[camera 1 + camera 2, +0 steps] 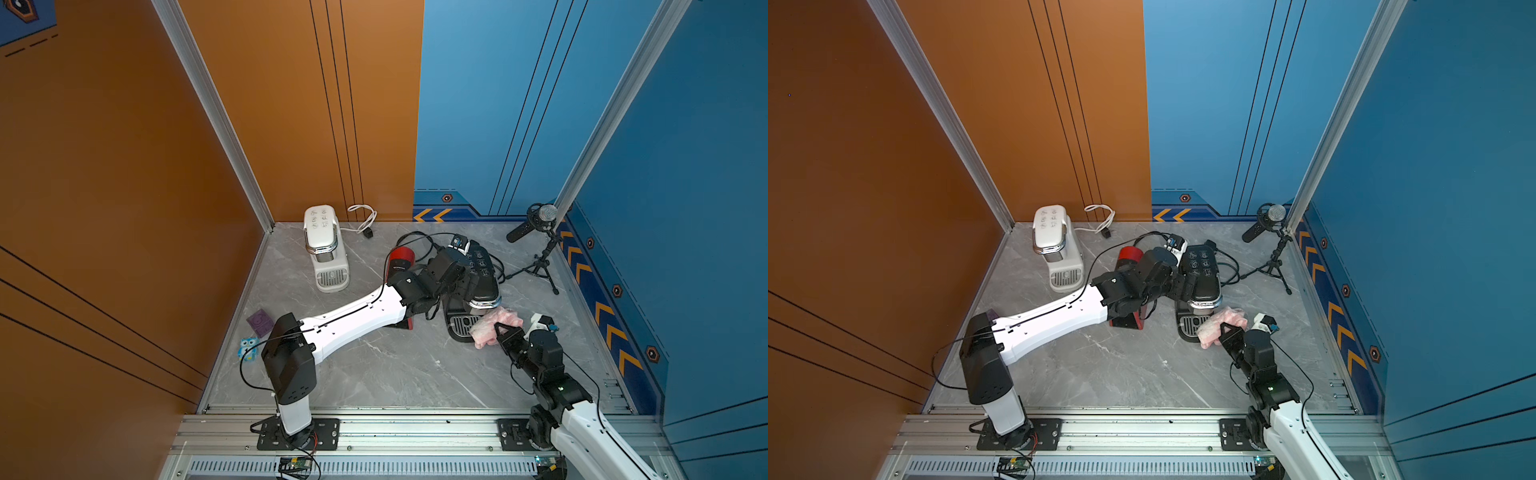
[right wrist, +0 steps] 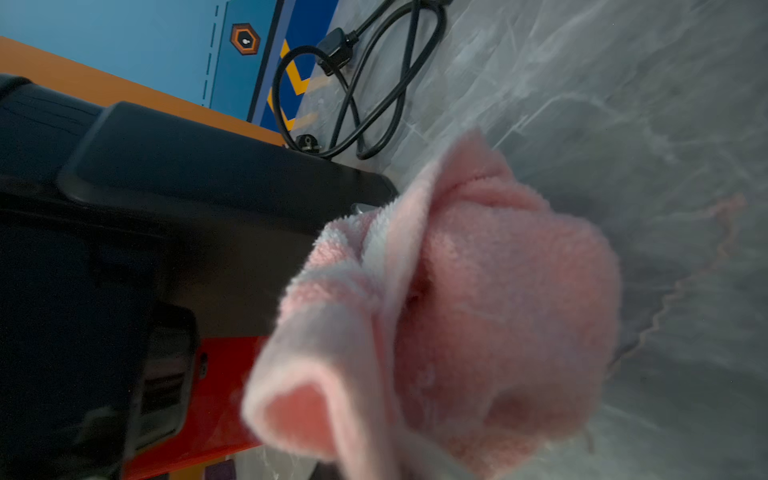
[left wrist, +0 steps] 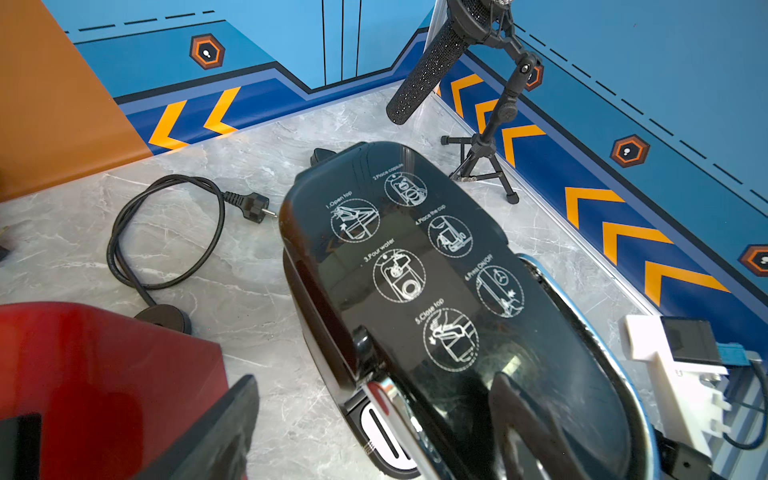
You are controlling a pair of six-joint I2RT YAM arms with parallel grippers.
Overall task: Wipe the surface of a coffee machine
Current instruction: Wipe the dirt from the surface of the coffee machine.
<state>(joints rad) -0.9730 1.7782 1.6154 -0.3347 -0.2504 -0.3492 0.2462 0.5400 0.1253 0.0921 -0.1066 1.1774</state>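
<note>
1. Pink cloth [image 2: 478, 299] is filling the right wrist view, and the clenched right gripper [image 1: 502, 332] is holding it bunched.
2. It is sitting just beside the drip-tray end of the black coffee machine [image 1: 482, 272].
3. The machine's glossy lid is running lengthwise toward the back wall, above and beyond the cloth, so I judge the wipe is going up and away.
4. Left gripper [image 3: 370, 432] is hovering spread wide at the lid's near end, grasping nothing.

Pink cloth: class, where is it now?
In both top views the pink cloth sits right of centre, held in the right gripper at the base of the black coffee machine.
</note>
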